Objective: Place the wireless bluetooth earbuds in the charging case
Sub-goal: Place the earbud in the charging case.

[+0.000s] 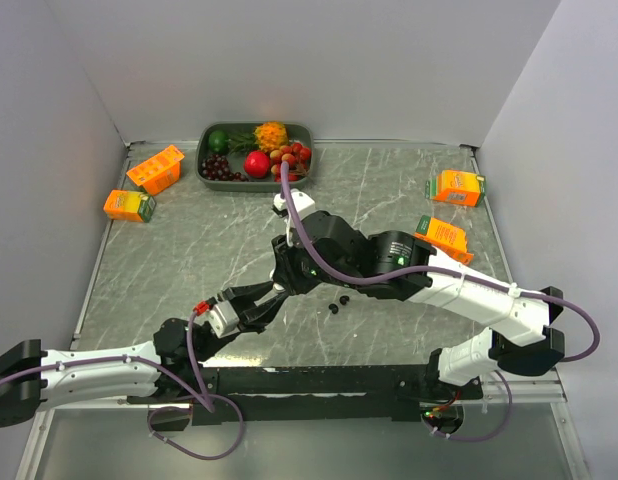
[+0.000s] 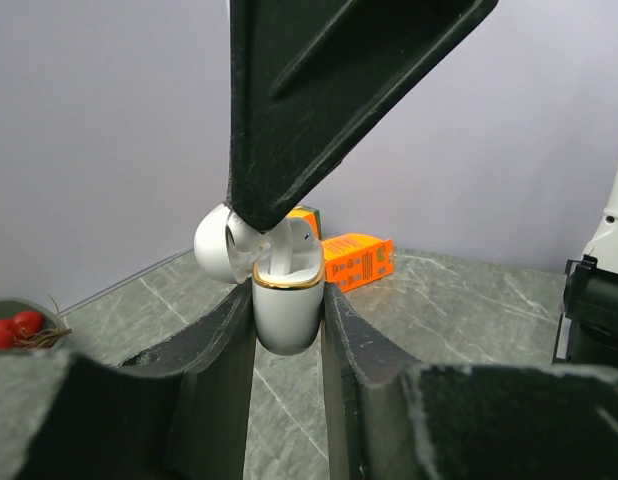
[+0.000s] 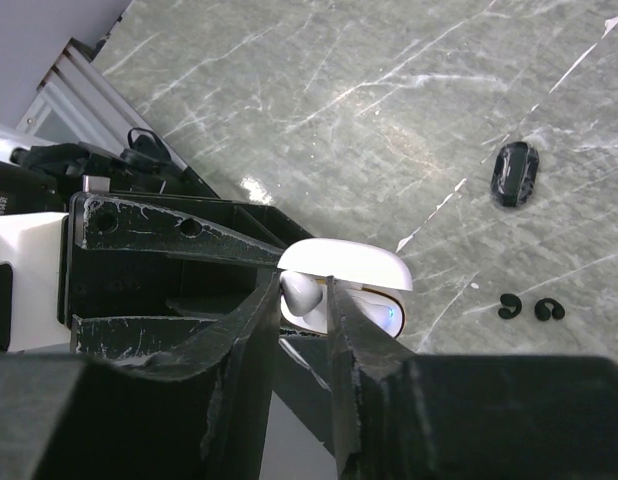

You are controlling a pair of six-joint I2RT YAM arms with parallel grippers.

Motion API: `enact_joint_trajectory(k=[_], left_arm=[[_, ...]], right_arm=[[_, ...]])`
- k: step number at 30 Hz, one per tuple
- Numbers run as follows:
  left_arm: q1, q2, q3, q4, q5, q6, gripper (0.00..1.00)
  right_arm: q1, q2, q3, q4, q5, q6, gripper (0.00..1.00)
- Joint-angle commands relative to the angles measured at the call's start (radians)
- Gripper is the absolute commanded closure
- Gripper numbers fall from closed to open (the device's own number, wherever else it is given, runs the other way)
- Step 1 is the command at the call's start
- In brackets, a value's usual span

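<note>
L gripper squeezed the charging case tight, lid open. R gripper pinched the white earbud, partly in the case. Black buds lay near the case. Next, I think: push it down gently, then let go.

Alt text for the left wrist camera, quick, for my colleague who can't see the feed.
The left gripper clamps an open white charging case; from above, the right gripper pinches a white earbud at the case's mouth. Orange cartons lie on the grey table behind.
</note>
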Motion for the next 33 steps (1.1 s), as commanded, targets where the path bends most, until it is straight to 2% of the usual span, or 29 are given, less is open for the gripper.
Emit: enact_joint_trajectory(k=[1, 5, 13, 33], left_arm=[[0.003, -0.006, 0.047, 0.038, -0.021, 0.023, 0.99], [0.002, 0.0, 0.047, 0.054, -0.041, 0.037, 0.99], [0.003, 0.013, 0.048, 0.084, -0.088, 0.063, 0.99], [0.003, 0.099, 0.059, 0.235, -0.258, 0.189, 0.99]], right_arm=[[-0.007, 0.027, 0.041, 0.0, -0.016, 0.018, 0.7], [-0.016, 0.021, 0.028, 0.006, -0.036, 0.041, 0.77], [-0.033, 0.002, -0.01, 0.032, -0.07, 0.086, 1.0], [-0.074, -0.039, -0.096, 0.083, -0.11, 0.363, 1.0]])
